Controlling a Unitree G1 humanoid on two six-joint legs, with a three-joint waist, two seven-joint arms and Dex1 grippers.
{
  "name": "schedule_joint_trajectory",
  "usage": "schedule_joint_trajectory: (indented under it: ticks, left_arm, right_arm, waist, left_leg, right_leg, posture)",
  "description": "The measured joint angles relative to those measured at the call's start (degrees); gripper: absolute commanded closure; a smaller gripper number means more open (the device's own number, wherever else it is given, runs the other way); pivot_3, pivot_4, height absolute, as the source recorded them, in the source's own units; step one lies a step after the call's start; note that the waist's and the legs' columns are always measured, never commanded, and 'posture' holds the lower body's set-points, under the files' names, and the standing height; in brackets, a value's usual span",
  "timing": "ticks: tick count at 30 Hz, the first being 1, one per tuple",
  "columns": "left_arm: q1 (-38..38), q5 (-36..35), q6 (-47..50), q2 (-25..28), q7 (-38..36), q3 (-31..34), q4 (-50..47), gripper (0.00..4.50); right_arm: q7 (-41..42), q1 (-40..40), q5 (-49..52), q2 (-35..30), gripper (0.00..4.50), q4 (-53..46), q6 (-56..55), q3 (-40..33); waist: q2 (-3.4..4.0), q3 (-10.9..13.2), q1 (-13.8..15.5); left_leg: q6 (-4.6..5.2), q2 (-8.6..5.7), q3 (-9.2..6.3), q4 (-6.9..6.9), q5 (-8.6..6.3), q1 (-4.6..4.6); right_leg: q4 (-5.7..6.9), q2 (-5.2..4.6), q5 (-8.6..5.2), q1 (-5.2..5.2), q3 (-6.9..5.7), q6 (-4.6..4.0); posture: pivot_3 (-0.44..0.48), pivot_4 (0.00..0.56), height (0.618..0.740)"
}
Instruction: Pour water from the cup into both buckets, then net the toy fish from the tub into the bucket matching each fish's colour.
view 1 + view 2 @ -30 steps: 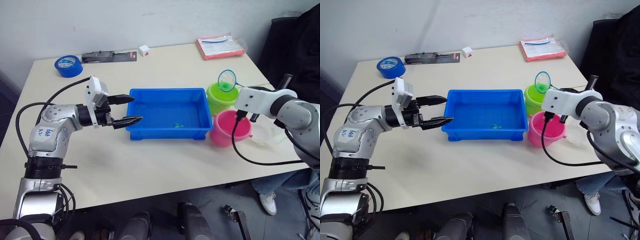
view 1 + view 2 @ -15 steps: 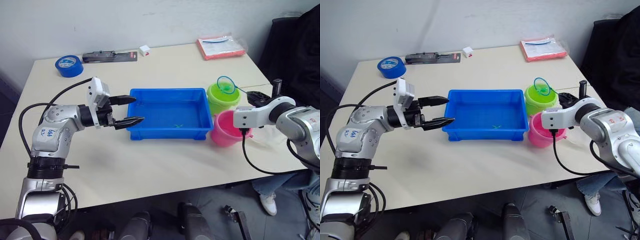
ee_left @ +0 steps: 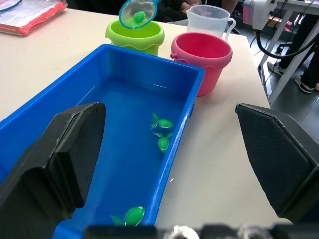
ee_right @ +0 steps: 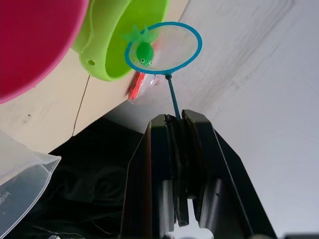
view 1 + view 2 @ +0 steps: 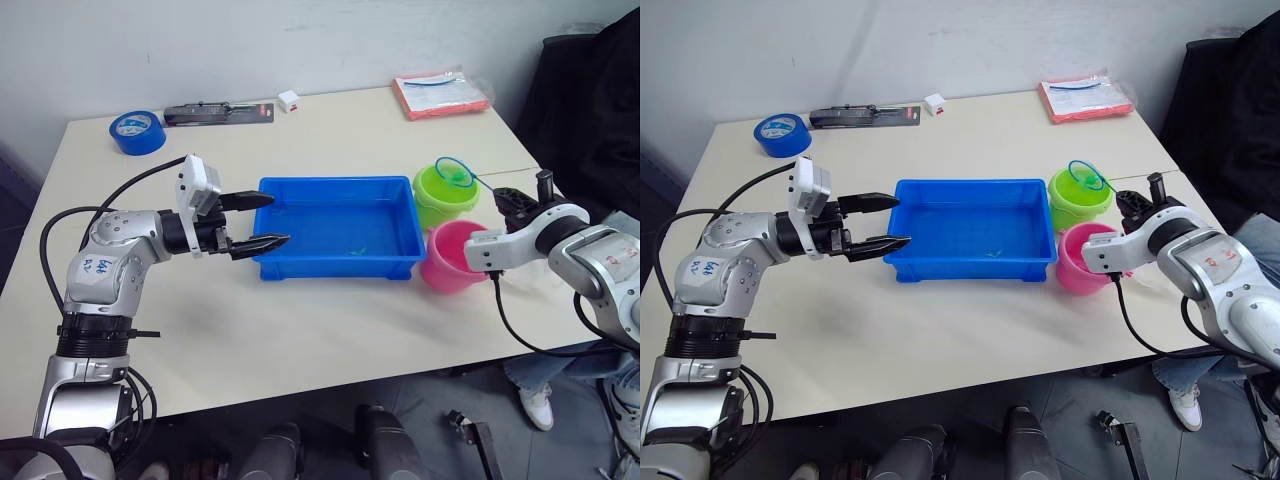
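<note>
Right gripper [image 4: 175,164] is clenching the thin handle of the blue-rimmed net [image 4: 163,48], which has stayed above the lime green bucket [image 5: 445,195], green fish [image 4: 144,51] aboard. Tipping it in looks next. Left gripper [image 5: 262,220] is idling spread wide at the blue tub [image 5: 340,226], where three green fish [image 3: 162,124] remain.

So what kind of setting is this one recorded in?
Probably an office or lab room set up for robot trials: a plain beige table against a white wall, a blue tape roll and a red folder lying on it.
</note>
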Motion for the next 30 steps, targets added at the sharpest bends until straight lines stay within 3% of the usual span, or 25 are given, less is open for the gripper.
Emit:
schedule_joint_trajectory:
  ticks: [30]
  left_arm:
    - [0.87,0.43,-0.51,-0.56,0.25,-0.18,-0.21,0.0]
  right_arm:
    - [-3.81,2.32,-14.35,0.31,3.71,-0.22,-5.15,-1.85]
  waist:
    - [0.0,0.0,-0.03]
  left_leg:
    - [0.0,0.0,0.04,0.03,0.0,0.01]
  right_leg:
    - [0.03,0.01,0.0,0.0,0.03,0.0]
  posture:
    - [0.0,0.15,0.74]
